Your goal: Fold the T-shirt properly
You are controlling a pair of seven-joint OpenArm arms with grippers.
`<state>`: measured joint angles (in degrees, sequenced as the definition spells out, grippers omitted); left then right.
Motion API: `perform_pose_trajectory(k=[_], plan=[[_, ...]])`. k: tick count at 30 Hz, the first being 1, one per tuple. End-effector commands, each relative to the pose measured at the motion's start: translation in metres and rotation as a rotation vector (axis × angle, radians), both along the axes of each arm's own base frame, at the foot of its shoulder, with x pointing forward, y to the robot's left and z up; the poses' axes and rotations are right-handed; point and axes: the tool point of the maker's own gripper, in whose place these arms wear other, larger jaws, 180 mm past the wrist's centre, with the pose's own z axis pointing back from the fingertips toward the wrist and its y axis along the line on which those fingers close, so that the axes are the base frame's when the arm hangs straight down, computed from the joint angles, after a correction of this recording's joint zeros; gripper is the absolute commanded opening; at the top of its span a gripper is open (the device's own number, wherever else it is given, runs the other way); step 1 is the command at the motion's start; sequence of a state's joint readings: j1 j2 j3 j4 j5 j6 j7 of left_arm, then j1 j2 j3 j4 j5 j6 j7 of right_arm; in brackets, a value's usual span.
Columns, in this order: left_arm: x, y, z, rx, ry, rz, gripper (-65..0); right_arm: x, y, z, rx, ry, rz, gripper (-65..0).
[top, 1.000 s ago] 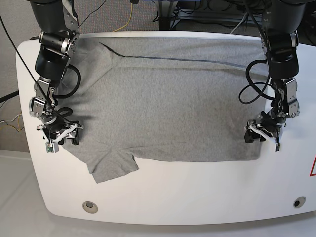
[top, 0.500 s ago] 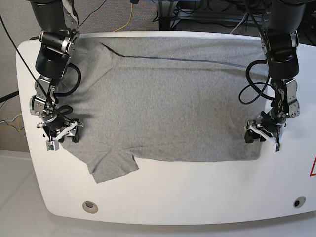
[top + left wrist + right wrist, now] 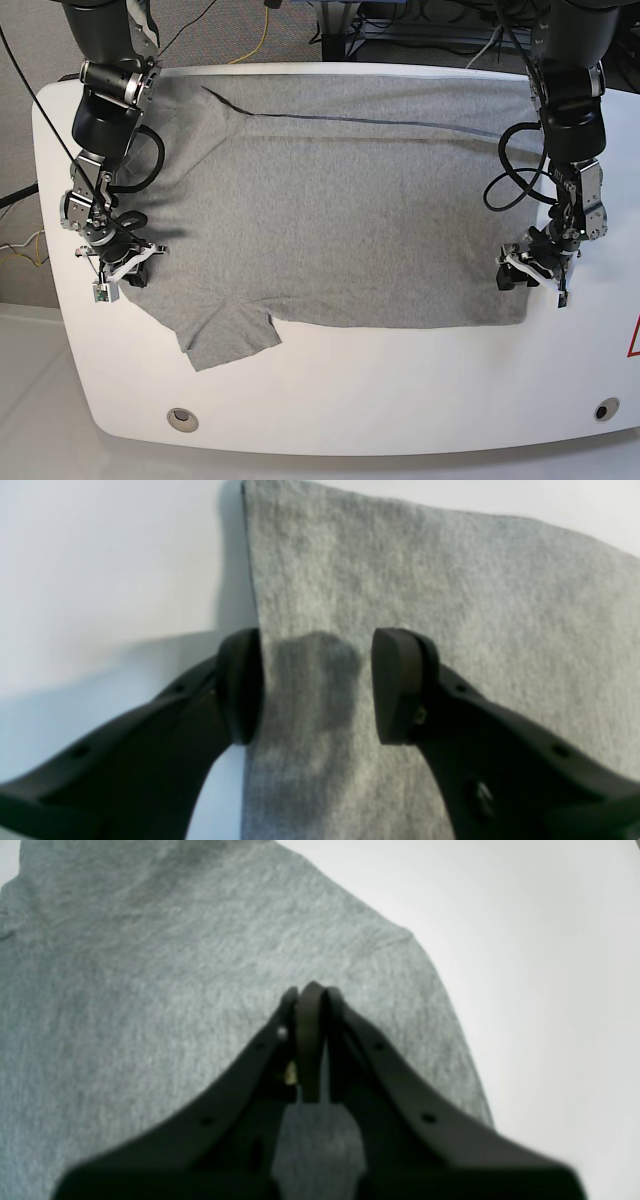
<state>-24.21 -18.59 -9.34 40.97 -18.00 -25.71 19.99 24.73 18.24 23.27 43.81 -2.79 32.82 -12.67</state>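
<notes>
Lying flat on the white table (image 3: 330, 400), the T-shirt (image 3: 340, 200) covers most of its width, one layer spread open, no panel turned over as far as the base view shows; folding proper looks not yet begun. One dark crease line runs across the far part of the cloth, otherwise fairly smooth. Long axis runs side to side in the base view: straight hem edge on that view's right, one short sleeve poking toward the near edge at lower left; collar not visible, presumably under the arm at far left, cannot confirm. Right gripper (image 3: 311, 992) sits over the sleeve-and-shoulder end, fingers pressed together; its wrist view shows grey knit all round the tips, and whether a pinch of cloth is caught between them cannot be told from these views. Left gripper (image 3: 315, 685) is down at the hem edge, fingers apart, one finger just off the cloth over bare table, the other over the fabric, hem edge between them, nothing clamped. Judgement: early stage, both ends being taken up; left grip remains to be made, then every fold, sleeves and body, is still to do.
</notes>
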Motion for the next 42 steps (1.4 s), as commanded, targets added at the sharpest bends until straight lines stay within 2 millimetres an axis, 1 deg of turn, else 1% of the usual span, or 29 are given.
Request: perform_pose_trajectory(k=[1,7,9,13,17,19,25,27,29,33,35,37,39,42], plan=[[0.016,0.008,0.025,0.014,-0.065,0.007,-32.3,0.017,-0.009,0.028,-0.008,-0.08,-0.013,-65.0],[0.017,0.008,0.026,0.014,-0.065,0.007,-32.2,0.019,-0.013,0.036,-0.015,-0.102,-0.022,-64.3],[0.014,0.009,0.021,0.016,-0.052,0.019,-32.1,0.017,-0.011,0.036,-0.03,-0.096,-0.01,-65.0],[0.014,0.01,0.021,0.017,-0.05,0.024,-32.5,0.019,-0.011,0.045,-0.047,-0.118,-0.003,-64.6],[0.014,0.011,0.021,0.018,-0.049,0.026,-32.7,0.02,-0.012,0.054,-0.063,-0.139,-0.002,-62.8],[0.013,0.014,0.023,0.022,-0.054,0.026,-32.4,0.025,-0.014,0.076,-0.096,-0.184,0.008,-55.6],[0.013,0.016,0.024,0.023,-0.061,0.03,-31.3,0.027,-0.013,0.086,-0.106,-0.198,0.016,-42.6],[0.015,0.016,0.025,0.02,-0.066,0.032,-30.5,0.028,-0.013,0.086,-0.102,-0.197,0.018,-41.0],[0.018,0.017,0.027,0.017,-0.068,0.044,-25.6,0.029,-0.011,0.08,-0.088,-0.183,0.016,-41.0],[0.021,0.019,0.027,0.016,-0.067,0.05,-21.9,0.03,-0.013,0.079,-0.081,-0.178,0.011,-42.0],[0.022,0.018,0.029,0.014,-0.069,0.051,-21.3,0.03,-0.013,0.077,-0.074,-0.173,0.01,-42.1],[0.024,0.018,0.03,0.012,-0.074,0.052,-21.3,0.031,-0.014,0.078,-0.073,-0.175,0.007,-42.2],[0.022,0.017,0.029,0.007,-0.075,0.044,-23.6,0.035,-0.012,0.083,-0.079,-0.18,0.01,-42.1],[0.023,0.016,0.031,0.005,-0.08,0.044,-26.0,0.036,-0.012,0.085,-0.081,-0.185,0.009,-41.8]])
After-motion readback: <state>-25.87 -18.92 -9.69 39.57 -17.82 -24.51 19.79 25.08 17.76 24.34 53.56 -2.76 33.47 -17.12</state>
